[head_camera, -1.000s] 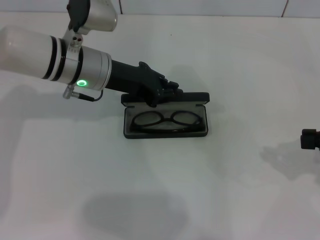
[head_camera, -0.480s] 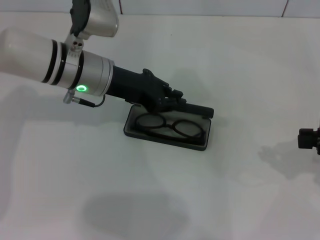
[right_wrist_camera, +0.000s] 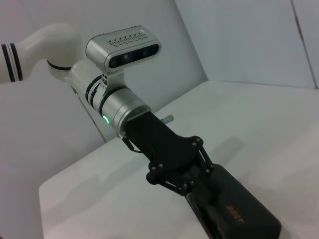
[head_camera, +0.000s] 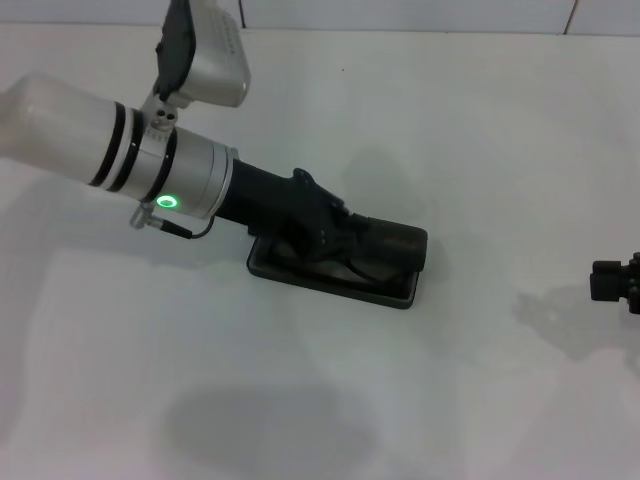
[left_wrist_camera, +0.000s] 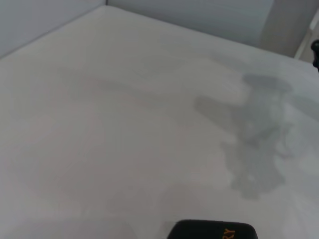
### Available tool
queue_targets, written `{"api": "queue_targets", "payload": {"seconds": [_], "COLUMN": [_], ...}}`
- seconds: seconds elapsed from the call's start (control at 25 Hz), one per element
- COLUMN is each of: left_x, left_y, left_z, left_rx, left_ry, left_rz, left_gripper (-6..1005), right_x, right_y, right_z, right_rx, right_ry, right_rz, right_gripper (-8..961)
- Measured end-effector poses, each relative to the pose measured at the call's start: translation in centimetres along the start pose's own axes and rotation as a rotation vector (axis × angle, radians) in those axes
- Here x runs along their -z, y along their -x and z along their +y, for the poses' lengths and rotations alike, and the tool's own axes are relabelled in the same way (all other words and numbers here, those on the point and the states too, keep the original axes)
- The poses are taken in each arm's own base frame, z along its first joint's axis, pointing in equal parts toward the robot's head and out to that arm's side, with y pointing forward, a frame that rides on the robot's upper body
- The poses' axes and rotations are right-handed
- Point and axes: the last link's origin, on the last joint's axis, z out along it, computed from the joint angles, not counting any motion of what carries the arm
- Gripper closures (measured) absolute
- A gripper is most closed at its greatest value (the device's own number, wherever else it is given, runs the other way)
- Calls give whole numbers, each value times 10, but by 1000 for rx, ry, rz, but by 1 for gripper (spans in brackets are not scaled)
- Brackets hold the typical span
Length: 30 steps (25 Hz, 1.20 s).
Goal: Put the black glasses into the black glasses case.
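The black glasses case [head_camera: 385, 262] lies at the table's middle, its lid [head_camera: 390, 243] partly lowered over the base, still open. The black glasses are partly hidden under the lid. My left gripper [head_camera: 328, 236] rests on the lid's left part from above, fingers nearly closed, holding nothing. In the right wrist view the left gripper [right_wrist_camera: 192, 178] presses on the case [right_wrist_camera: 241, 211], whose orange lettering faces up. A corner of the case [left_wrist_camera: 212, 230] shows in the left wrist view. My right gripper [head_camera: 612, 281] is parked at the far right, apart from the case.
The white table [head_camera: 450, 120] spreads all round the case. The left arm's silver forearm [head_camera: 150, 165] with its camera head reaches in from the upper left. A wall stands behind the table's far edge.
The left gripper has pushed the lid partway down over the base, partly covering the glasses. The case has turned slightly, its right end swinging toward me. The right arm has barely moved.
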Motion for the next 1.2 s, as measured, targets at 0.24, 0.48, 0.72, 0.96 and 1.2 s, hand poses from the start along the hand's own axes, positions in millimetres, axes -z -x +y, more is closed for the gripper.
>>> {"api": "queue_targets", "payload": {"seconds": [0.24, 0.48, 0.72, 0.96, 1.2], "left_x": [-3, -3, -4, -6, 9], "left_y": [3, 1, 6, 7, -13], "left_z": [6, 9, 10, 12, 25], "left_rx": [-25, -35, -32, -33, -102], "left_ry": [37, 60, 61, 64, 99], "left_rz": [-32, -32, -36, -30, 94], "left_gripper": [821, 821, 820, 820, 819], "right_x": [0, 0, -2, -2, 0], "right_y": [0, -2, -3, -3, -7], "right_z": [0, 1, 0, 1, 5], "right_rx": [-1, -6, -6, -4, 14], "right_ry": [1, 1, 7, 12, 31], "right_rz": [1, 2, 1, 2, -11], "right_gripper": [823, 822, 822, 822, 822]}}
